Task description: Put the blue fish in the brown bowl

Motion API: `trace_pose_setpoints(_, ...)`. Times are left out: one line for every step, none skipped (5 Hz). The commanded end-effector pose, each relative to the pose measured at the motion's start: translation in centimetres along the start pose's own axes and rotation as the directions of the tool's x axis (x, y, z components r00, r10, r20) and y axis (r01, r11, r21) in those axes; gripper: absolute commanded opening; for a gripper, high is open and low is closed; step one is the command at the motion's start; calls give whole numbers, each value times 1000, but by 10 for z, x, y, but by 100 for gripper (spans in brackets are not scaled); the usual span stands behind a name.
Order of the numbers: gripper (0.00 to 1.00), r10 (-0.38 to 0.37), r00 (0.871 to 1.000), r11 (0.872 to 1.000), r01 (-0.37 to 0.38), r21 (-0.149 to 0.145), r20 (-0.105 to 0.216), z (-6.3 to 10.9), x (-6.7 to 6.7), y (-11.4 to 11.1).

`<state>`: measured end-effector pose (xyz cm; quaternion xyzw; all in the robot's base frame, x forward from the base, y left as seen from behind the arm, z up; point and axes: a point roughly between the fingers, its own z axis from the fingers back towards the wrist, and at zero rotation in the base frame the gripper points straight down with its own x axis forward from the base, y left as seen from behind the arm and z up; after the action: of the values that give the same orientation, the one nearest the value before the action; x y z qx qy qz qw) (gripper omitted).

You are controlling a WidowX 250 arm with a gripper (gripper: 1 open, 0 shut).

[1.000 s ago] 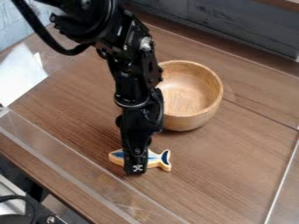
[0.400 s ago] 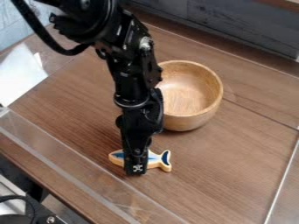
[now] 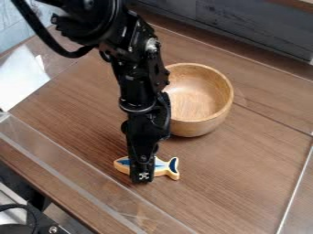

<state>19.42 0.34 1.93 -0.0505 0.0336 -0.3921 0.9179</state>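
The blue fish [image 3: 169, 167] lies flat on the wooden table near the front, its tail pointing right and its middle covered by my gripper [image 3: 145, 173]. The black gripper points straight down onto the fish, with its jaws shut on the fish's body. The brown bowl [image 3: 202, 99] stands behind and to the right of the fish, upright and with nothing inside it. The black arm rises from the gripper toward the upper left.
The wooden table [image 3: 244, 155] has a shiny front edge running along the lower left. A white sheet [image 3: 17, 78] lies at the far left. Grey panels rise behind the table at the upper right.
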Motion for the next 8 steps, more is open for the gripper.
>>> trace_pose_setpoints(0,12,999,1000,-12,22,30,7,3,5)
trace_pose_setpoints(0,16,999,1000,-16,19,35,7,3,5)
trace_pose_setpoints(0,20,999,1000,-21,17,40,7,3,5)
trace_pose_setpoints(0,24,999,1000,-25,14,45,7,4,5)
trace_pose_setpoints(0,28,998,1000,-29,11,50,6,4,5)
trace_pose_setpoints(0,33,998,999,-33,7,56,6,4,5)
trace_pose_setpoints(0,37,997,999,-38,3,62,5,4,5)
trace_pose_setpoints(0,42,997,999,-42,-1,68,5,5,5)
